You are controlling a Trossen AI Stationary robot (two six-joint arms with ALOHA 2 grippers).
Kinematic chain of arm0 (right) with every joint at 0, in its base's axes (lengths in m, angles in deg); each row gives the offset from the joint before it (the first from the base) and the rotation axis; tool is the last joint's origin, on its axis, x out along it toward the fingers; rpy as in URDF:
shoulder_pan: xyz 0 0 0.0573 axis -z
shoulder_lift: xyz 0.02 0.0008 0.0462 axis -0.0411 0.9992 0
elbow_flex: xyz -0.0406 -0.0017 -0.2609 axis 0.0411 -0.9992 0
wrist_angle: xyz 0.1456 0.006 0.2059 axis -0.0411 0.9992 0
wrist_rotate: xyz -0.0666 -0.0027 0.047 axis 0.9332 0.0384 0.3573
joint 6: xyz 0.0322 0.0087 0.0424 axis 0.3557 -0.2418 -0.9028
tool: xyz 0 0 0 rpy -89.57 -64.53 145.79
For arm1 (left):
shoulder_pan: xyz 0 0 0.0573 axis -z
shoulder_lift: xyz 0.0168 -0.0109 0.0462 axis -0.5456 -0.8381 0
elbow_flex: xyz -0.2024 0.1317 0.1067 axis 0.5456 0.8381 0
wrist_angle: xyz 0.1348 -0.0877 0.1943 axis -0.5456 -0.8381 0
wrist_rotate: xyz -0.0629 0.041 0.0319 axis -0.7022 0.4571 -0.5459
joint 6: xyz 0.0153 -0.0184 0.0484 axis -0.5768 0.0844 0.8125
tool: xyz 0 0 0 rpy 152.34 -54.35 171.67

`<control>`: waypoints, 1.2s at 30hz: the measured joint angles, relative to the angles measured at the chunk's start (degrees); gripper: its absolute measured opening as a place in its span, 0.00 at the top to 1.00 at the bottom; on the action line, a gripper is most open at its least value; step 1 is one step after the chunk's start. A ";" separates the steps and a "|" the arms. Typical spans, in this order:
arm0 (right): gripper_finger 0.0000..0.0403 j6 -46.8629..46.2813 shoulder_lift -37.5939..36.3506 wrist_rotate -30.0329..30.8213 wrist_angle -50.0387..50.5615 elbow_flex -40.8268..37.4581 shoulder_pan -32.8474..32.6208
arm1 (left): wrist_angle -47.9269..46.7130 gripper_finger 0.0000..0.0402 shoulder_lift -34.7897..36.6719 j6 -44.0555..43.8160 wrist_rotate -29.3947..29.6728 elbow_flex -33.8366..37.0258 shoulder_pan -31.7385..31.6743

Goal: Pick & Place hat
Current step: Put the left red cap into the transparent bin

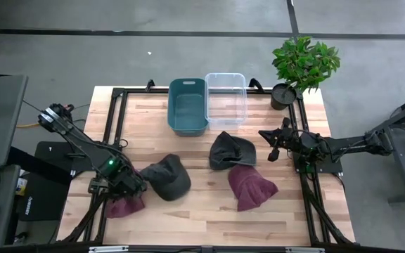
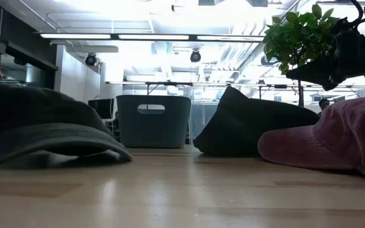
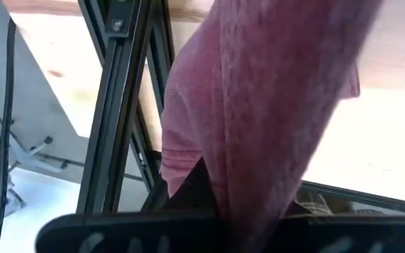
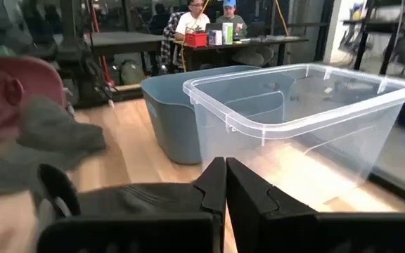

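Gripping a maroon hat (image 1: 124, 206) (table's front-left corner), left tool (image 1: 121, 191) clamps it; right tool (image 1: 273, 144) closed.

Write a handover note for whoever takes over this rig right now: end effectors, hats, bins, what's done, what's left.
Left end effector: at the table's front left corner, shut on the maroon hat, whose fabric is pinched between its fingers in the left wrist view.
Right end effector: raised at the right side, shut and empty, facing the clear bin.
Other hats on the table: dark green cap front left of centre, dark grey hat at centre, second maroon hat in front of it.
Teal bin and clear bin sit side by side at the back, both empty.
Done: one hat gripped.
Left: placing all four.
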State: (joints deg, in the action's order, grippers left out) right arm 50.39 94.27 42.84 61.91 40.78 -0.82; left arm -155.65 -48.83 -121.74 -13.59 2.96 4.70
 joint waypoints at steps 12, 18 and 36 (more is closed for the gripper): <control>0.98 -28.20 -0.02 -12.47 -0.40 0.00 0.00 | -7.05 1.00 -0.64 6.02 11.01 -11.58 -5.03; 0.98 -29.98 0.00 -17.49 -2.21 0.00 0.00 | -6.86 1.00 -1.05 15.80 23.84 -18.95 -12.11; 0.97 -36.42 0.04 -19.60 -9.30 0.01 0.00 | -4.47 1.00 -10.11 34.20 22.94 -25.11 -21.37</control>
State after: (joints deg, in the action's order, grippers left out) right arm 13.97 94.31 23.25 52.61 40.79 -0.82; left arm -160.12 -58.94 -87.54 9.36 -22.16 -16.68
